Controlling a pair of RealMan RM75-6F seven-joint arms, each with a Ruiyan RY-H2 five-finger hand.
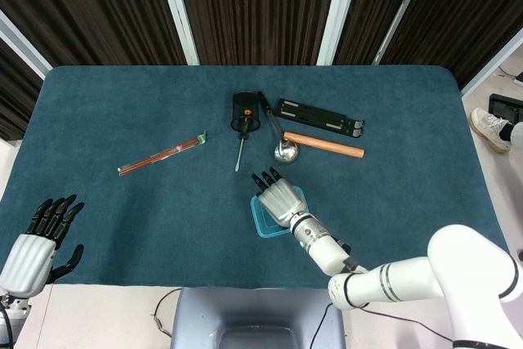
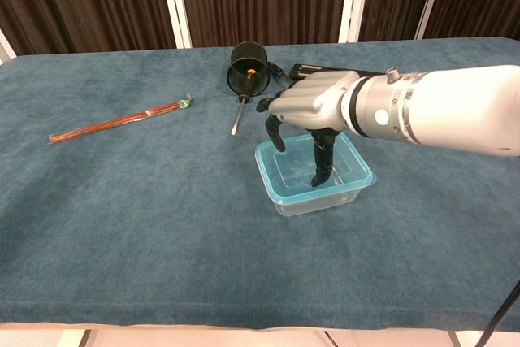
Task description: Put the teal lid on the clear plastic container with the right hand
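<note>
The clear plastic container (image 2: 315, 196) stands on the blue cloth near the table's front middle, and the teal lid (image 2: 358, 179) lies flat on its rim. My right hand (image 2: 312, 104) hovers over it, palm down, fingers spread and pointing downward. The fingertips (image 2: 319, 178) touch the lid's top and the hand grips nothing. In the head view the right hand (image 1: 279, 196) hides most of the container (image 1: 263, 224). My left hand (image 1: 34, 244) hangs at the table's near left corner, fingers apart and empty.
Behind the container lie a black cup (image 1: 244, 112) on its side, a screwdriver (image 1: 239, 153), a metal ladle (image 1: 283, 149), a wooden rod (image 1: 324, 145) and a black flat stand (image 1: 319, 118). A bundle of red sticks (image 1: 160, 155) lies to the left.
</note>
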